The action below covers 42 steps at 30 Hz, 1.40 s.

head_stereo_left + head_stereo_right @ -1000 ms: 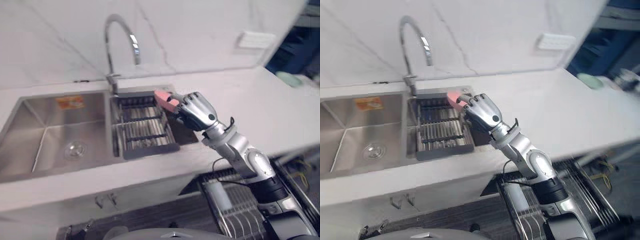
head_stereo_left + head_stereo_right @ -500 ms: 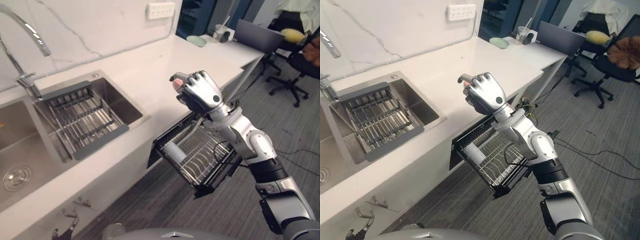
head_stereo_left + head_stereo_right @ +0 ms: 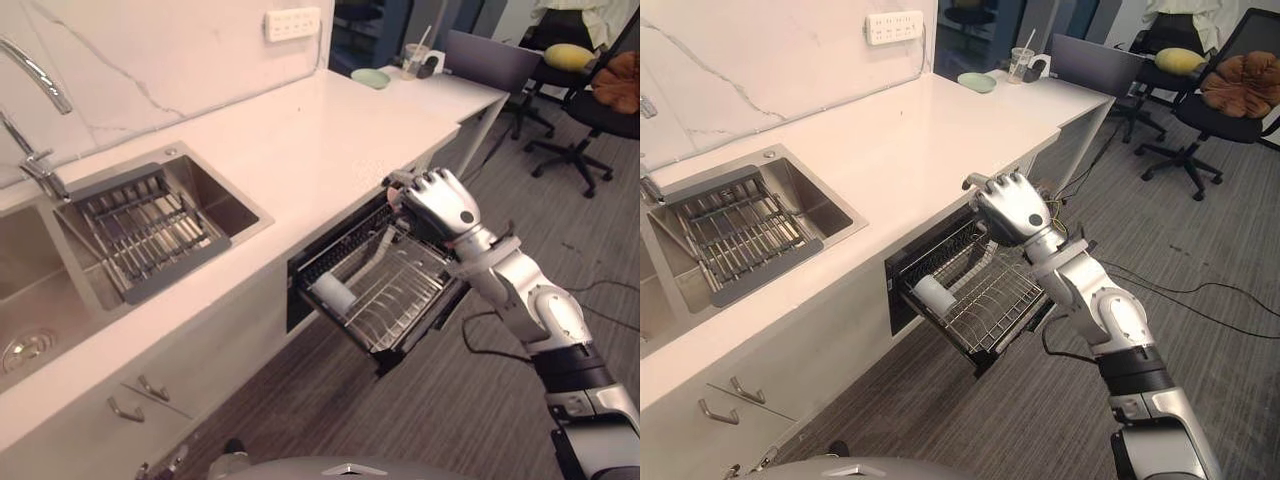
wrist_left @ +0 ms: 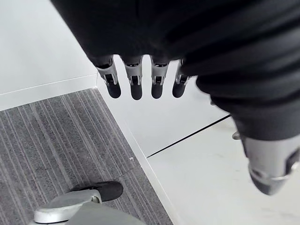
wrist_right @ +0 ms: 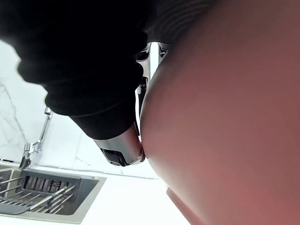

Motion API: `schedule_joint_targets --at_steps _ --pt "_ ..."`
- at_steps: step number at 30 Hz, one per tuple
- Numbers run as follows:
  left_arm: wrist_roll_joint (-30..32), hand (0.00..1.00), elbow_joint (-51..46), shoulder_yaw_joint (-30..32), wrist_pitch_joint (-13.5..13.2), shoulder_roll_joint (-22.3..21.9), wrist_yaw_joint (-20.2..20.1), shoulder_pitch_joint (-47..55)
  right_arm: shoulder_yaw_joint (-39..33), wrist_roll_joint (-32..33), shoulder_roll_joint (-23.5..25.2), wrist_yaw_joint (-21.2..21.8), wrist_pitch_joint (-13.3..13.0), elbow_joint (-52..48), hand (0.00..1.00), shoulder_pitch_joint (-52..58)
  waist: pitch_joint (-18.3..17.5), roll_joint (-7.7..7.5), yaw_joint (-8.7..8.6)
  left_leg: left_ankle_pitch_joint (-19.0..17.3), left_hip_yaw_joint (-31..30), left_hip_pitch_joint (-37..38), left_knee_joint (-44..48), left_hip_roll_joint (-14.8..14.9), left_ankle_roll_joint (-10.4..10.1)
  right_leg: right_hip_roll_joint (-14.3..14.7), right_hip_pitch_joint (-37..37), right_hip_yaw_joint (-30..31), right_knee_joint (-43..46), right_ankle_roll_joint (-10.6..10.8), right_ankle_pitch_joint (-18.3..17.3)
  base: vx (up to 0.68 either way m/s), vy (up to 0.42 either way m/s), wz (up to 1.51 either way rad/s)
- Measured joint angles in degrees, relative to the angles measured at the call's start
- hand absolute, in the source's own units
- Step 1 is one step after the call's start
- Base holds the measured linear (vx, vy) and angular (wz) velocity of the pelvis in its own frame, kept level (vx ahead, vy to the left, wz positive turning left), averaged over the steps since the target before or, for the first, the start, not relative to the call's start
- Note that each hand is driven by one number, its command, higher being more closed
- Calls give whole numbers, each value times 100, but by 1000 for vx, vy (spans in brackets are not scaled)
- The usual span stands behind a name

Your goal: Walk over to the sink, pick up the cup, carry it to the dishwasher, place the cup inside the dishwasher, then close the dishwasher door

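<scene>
The pink cup (image 5: pixel 225 117) sits in my right hand (image 3: pixel 440 205), whose fingers and thumb (image 5: pixel 122 150) are curled round it; from the head views the hand hides nearly all of the cup. The hand hovers at the counter's front edge, just above the back of the dishwasher's pulled-out wire rack (image 3: pixel 385 290). A white cylinder-shaped item (image 3: pixel 330 292) lies in the rack's left part. The sink (image 3: pixel 215 195) with its grey drain rack (image 3: pixel 140 235) is far to the left. My left hand (image 4: pixel 140 84) hangs with straight fingers over the grey floor, beside a white cabinet front.
The white counter (image 3: pixel 330 130) runs back to a desk with a laptop (image 3: pixel 490 60), a green plate (image 3: pixel 372 78) and a drink cup. Office chairs (image 3: pixel 590 90) stand at the far right. The open dishwasher drawer juts out over the carpet (image 3: pixel 450 420).
The camera has shifted. My right hand has moved with the cup from above the counter to the counter's edge, over the open dishwasher rack.
</scene>
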Motion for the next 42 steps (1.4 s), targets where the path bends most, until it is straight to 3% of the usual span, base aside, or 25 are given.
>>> schedule_joint_targets --at_steps 5,12,18,23,33,38,42 --pt "-12 0 -124 -119 -72 94 -7 -190 -10 -19 75 -239 226 310 100 -76 243 -8 14 201 -60 -572 1 -13 128 -62 -595 19 150 -71 110 -74 73 5" --pt "-523 0 -338 -473 -166 327 -16 -638 7 -75 69 -748 783 896 100 -907 1086 123 26 476 -133 -1363 5 -36 292 -60 -1429 128 179 -195 446 -72 59 -6" --pt "-879 0 -616 -744 -290 420 -54 -927 145 -58 8 -1124 1120 1213 100 -1638 1576 282 15 577 -133 -1765 39 -119 386 -108 -1912 269 172 -214 653 -28 51 -10" --pt "-1230 0 -929 -1021 -345 444 -137 -1077 321 1 -474 -1236 1334 1524 100 -2326 2012 607 6 625 -150 -1995 39 -249 453 -264 -2283 421 303 -186 735 -16 47 -8" --pt "-1684 0 -1206 -2027 -211 483 -170 -1288 1030 213 -1523 -1027 1296 2555 100 -4184 2459 1458 83 736 -550 -2700 39 -538 548 -587 -3281 707 668 -123 843 2 20 -6" --pt "-1836 0 -1233 -2264 -188 495 -177 -1342 1256 436 -1570 -681 1289 3187 100 -4462 2440 1490 211 799 -974 -3007 40 -659 465 -750 -3779 861 923 -107 830 7 -5 -4" --pt "-2027 0 -1238 -2704 -175 496 -269 -1412 1530 439 -1888 -437 1158 3471 100 -4607 2323 1658 326 808 -1132 -3272 39 -791 469 -919 -4092 865 1109 -71 801 -5 9 12"
